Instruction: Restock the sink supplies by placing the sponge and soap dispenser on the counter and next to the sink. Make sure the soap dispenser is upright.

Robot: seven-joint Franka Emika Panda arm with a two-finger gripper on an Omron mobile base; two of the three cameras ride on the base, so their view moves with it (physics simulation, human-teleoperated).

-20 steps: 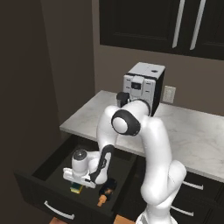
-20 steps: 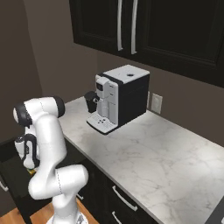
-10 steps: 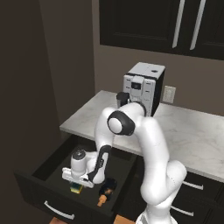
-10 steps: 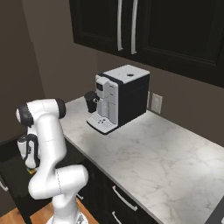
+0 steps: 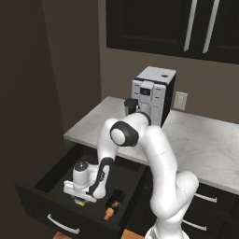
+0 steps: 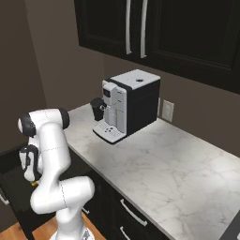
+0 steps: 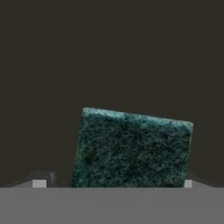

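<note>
The sponge (image 7: 131,148) lies green scrub face up on the floor of an open drawer (image 5: 51,175); a sliver of it (image 5: 80,201) shows under my hand. My gripper (image 7: 113,183) points straight down over it, open, with one fingertip off each short end of the sponge. The hand (image 5: 84,179) hangs low inside the drawer, and from the other side (image 6: 29,164) it sits behind the arm's lower link. The soap dispenser (image 5: 113,203) lies on its side just right of the hand, orange pump toward the drawer front. The counter (image 5: 205,144) spreads above the drawer. The sink is out of view.
A black-and-white coffee machine (image 5: 151,95) with a dark cup at its spout stands at the back of the counter (image 6: 164,164). Dark upper cabinets (image 6: 140,28) hang above it. The drawer front (image 5: 46,217) juts out toward the base, and a dark wall (image 5: 28,93) closes the left side.
The arm's elbow has swung slightly left and the hand has settled a little lower over the sponge. The jaws have stayed open, and the soap dispenser has not moved.
</note>
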